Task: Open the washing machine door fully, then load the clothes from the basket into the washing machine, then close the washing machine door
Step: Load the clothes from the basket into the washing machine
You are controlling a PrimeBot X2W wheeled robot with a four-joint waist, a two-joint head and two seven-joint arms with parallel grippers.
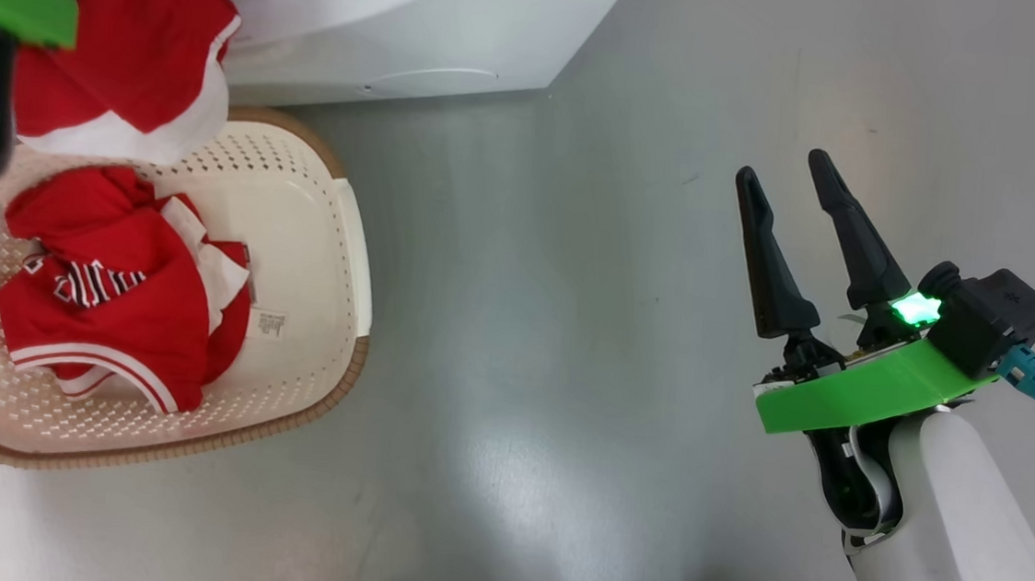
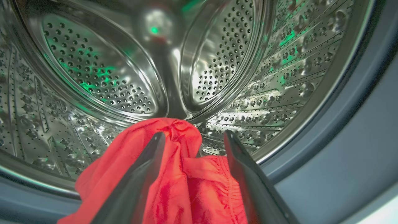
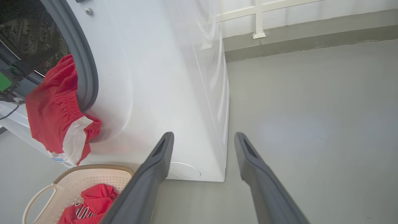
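Looking at the washing machine [image 3: 161,93] first: the mouth is partly blocked by cloth, and the perforated steel drum [image 2: 217,62] sits right in front of the left hand [image 2: 194,135]. Next down in size, the basket [image 1: 301,218] is on the floor [image 1: 520,374] just beside the machine's front. Whether it's actually touching is hard to call.

Then the clothes. One red garment [image 3: 53,102] hangs half in, half out, draped over the grey gasket [image 3: 85,71], with its white-trimmed end dangling down the front above the basket. Another red striped piece [image 1: 111,295] is bunched up in the basket.

The left hand's fingers are spread apart with the cloth lying loose between them, nothing pinched. The right hand [image 1: 782,164] is off to the side over bare floor, fingers apart too, holding nothing.

Handling-wise, I'd guess this stuff is light, floppy and a bit slidey, so it'll probably sag and slip back out if it's left on the gasket. I'd pinch the draped one where it's gathered and thick for a good bite, then shove it in deep. For the basket piece, go for the highest crumpled ridge, not a flat panel.
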